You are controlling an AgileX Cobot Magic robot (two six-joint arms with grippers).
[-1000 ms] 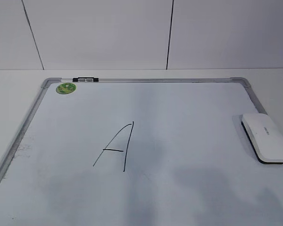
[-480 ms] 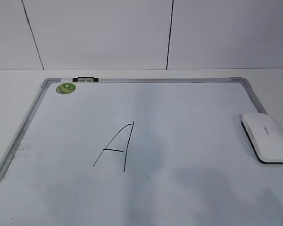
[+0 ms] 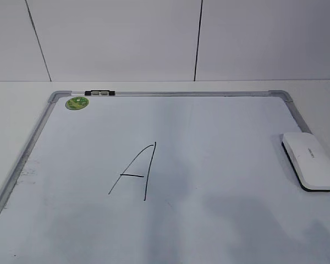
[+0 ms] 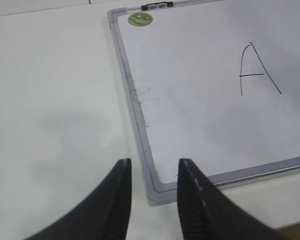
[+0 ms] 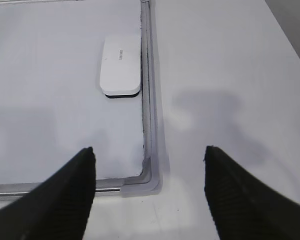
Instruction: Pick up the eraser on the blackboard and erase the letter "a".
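Observation:
The blackboard is a white board in a silver frame, lying flat. The white eraser lies on its right edge, black felt down. It also shows in the right wrist view. A large uppercase "A" is drawn mid-board. No lowercase "a" shows in any view. My left gripper is open and empty above the board's near left corner. My right gripper is wide open and empty above the near right corner, short of the eraser. Neither gripper shows in the exterior view.
A round green sticker and a small black-and-silver clip sit at the board's far left corner. A white table surrounds the board. A white panelled wall stands behind it. Smudges mark the board's left edge.
The faint shadows on the near part of the board have shifted slightly. The eraser and the board have not moved.

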